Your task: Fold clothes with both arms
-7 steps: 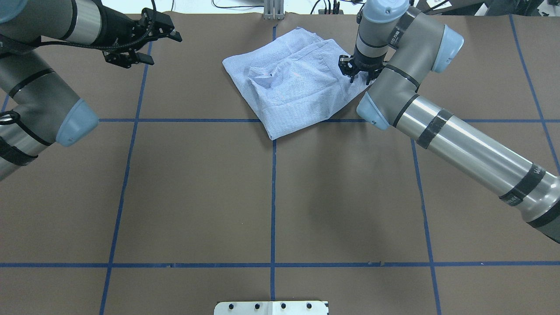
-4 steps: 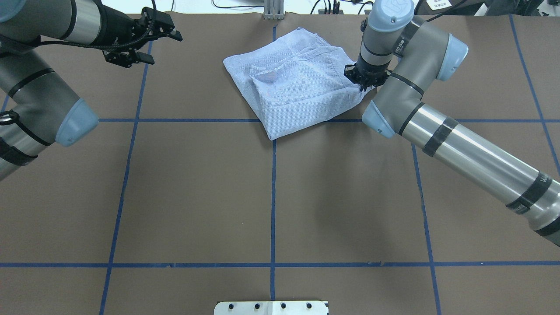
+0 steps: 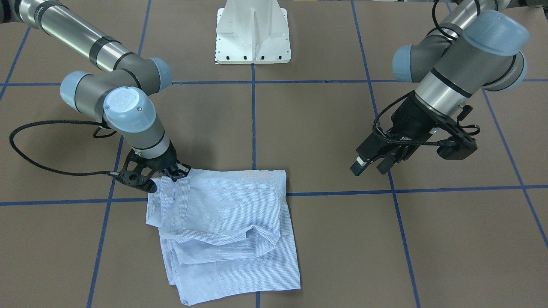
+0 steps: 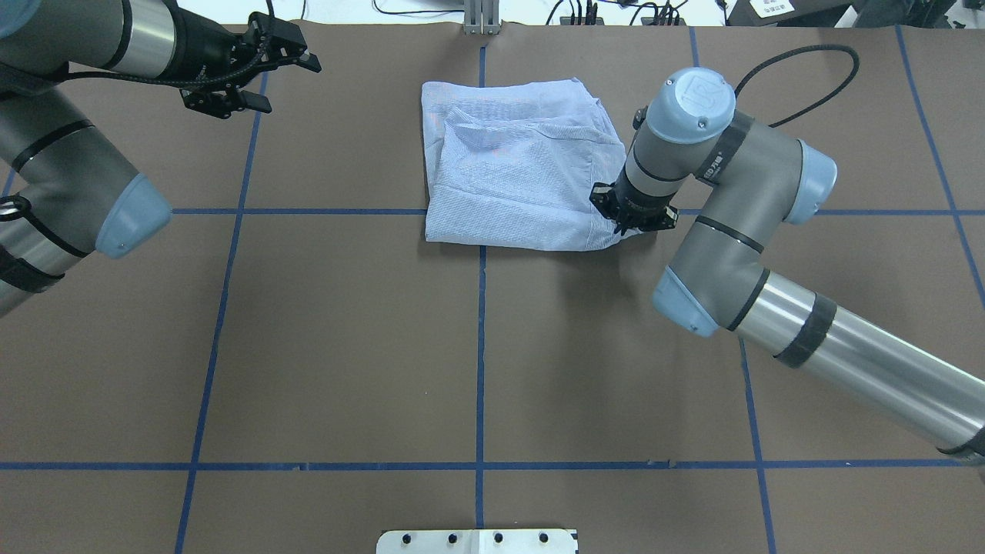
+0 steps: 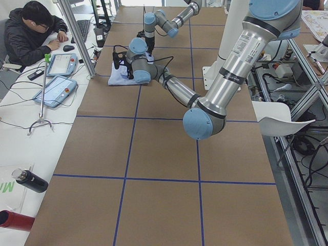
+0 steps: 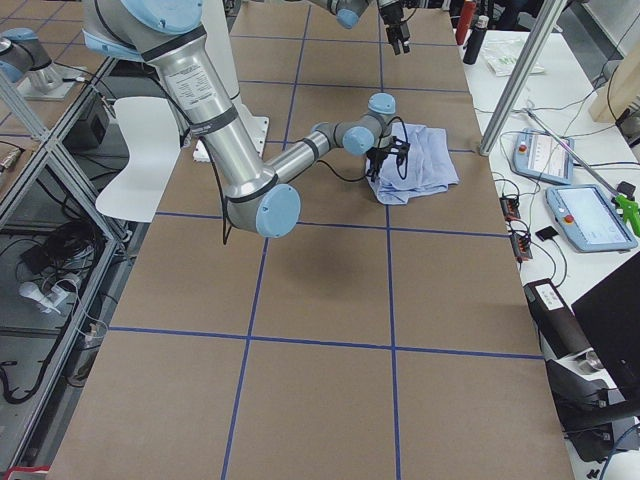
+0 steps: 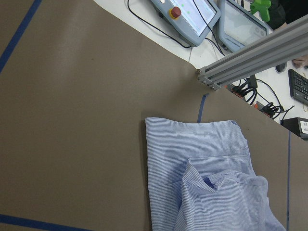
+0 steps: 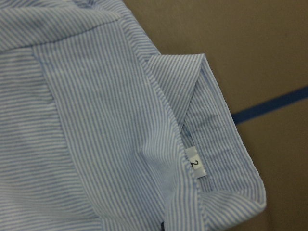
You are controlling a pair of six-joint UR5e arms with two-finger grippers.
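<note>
Looking down on a brown counter (image 4: 346, 346) taped into squares with blue lines (image 4: 481, 346). Finding the shirt (image 4: 515, 169) lying folded in a rough rectangle on the far half, away from the white base (image 3: 252, 34), straddling the centre line and overlapping a cross line with its near edge. Seeing loose layers bunching across its top and a soft fold ridging through the middle. Watching the right arm (image 4: 846, 362) bending low over the shirt's near right corner. Catching the right fingers (image 4: 629, 225) pressing together on that corner, pinching the cloth down by the counter. Reading, through the right wrist camera, striped cloth filling most of the view, with a pointed flap (image 8: 183, 77) lying over it and a small white label (image 8: 195, 163) showing a 2. Spotting the left arm (image 4: 77, 154) hanging at the far left, well apart from the shirt. Noting the left fingers (image 4: 291, 86) standing spread and holding nothing, hovering above bare counter. Glimpsing, through the left wrist camera, the shirt's folded edge from the side. Making out, beyond the counter's far edge, a side desk carrying pendants (image 5: 61, 64) and a person (image 5: 31, 31) sitting at it.
</note>
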